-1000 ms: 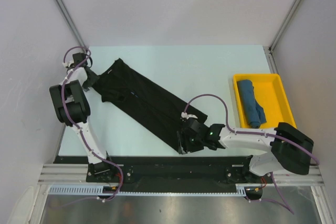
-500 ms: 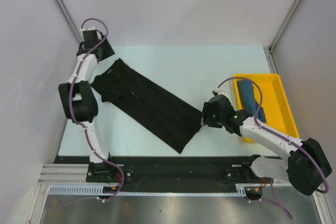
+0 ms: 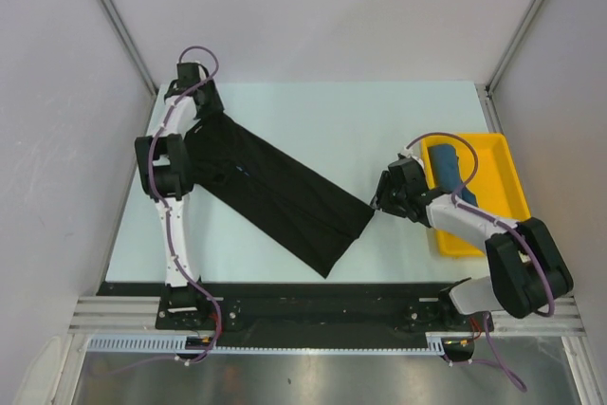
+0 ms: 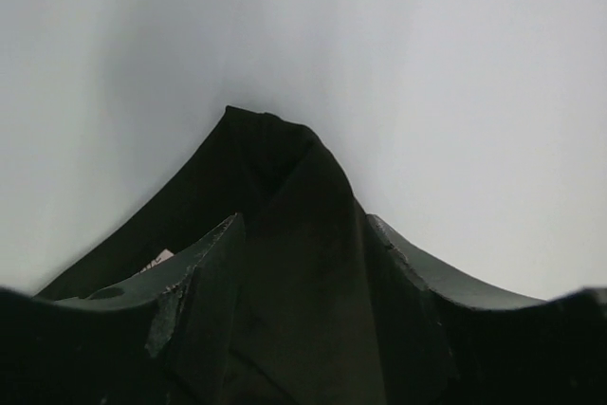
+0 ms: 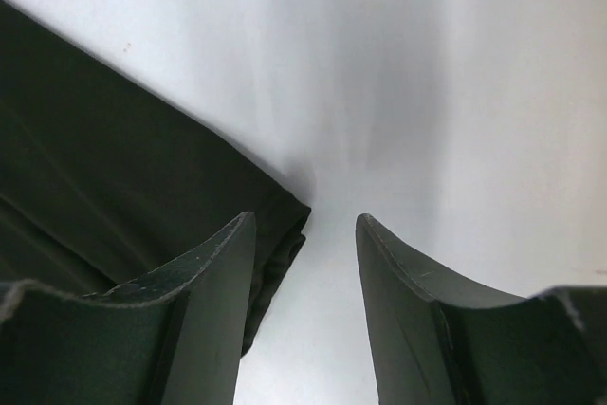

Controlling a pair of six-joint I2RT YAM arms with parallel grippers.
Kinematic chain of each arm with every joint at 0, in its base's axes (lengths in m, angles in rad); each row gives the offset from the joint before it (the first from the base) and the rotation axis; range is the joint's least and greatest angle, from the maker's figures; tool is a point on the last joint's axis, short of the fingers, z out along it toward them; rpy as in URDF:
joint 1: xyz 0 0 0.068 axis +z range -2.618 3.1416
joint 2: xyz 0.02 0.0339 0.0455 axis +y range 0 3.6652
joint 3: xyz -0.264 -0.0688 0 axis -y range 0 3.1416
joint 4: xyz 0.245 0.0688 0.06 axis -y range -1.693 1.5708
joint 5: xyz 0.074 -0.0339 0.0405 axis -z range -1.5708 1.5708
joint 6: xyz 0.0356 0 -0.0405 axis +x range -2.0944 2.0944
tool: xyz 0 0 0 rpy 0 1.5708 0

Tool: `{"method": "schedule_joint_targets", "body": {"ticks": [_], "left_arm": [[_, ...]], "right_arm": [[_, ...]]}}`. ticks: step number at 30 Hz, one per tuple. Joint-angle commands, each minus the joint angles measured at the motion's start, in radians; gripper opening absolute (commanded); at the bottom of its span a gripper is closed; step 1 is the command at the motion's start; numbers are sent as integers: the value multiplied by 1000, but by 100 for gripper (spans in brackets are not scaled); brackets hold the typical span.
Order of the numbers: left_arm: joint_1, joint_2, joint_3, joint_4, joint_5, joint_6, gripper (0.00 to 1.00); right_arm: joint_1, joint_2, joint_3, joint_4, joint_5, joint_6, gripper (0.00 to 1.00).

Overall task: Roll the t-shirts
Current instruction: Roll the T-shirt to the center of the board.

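Our left end effector (image 4: pixel 302 225) is released. Its two fingers are spread astride the far-left corner of the black tee (image 3: pixel 275 187), and cloth fills the gap between them. Our right end effector (image 5: pixel 305 218) is also released and grasps nothing. Bare desk (image 3: pixel 313 120) shows between its fingers, and the right-hand corner of the tee's other end lies just beside one of them.

We count one desk. On it the black tee lies folded into one long strip, running diagonally from far left to near centre. One yellow tray (image 3: pixel 507 177) sits at the right edge and holds the second tee, the teal tee (image 3: pixel 446 163), which is bunched lengthwise inside it. That makes two tees.

The black tee has one small bluish print (image 3: pixel 239 171), too small for us to read. One pale tag (image 4: pixel 159 259) peeks out beside a left finger, and we cannot read any writing on it.
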Motion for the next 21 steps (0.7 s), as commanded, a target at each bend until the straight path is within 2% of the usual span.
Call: {"method": "schedule_joint_targets", "body": {"ticks": [1,7,12,17,19,21], "left_arm": [[4,36,90,16,27,18,57],[4,52,82,36,32,-2,52],[4,56,69,65,55,-23,43],[4,63,61,68,55,-30,40],[6,64,58,65,41,-28,35],[4,61,55,65,30,-30,27]], "right_arm": [[-4,55,2,102,-28,-10,50],[-1,83,2,125,-44,3,48],[7,73,1,102,-36,4,47],[53,73,-1,93,-16,7,47],[59,81,-2,93,-4,12,47],[56,93,-8,95,-4,12,42]]}}
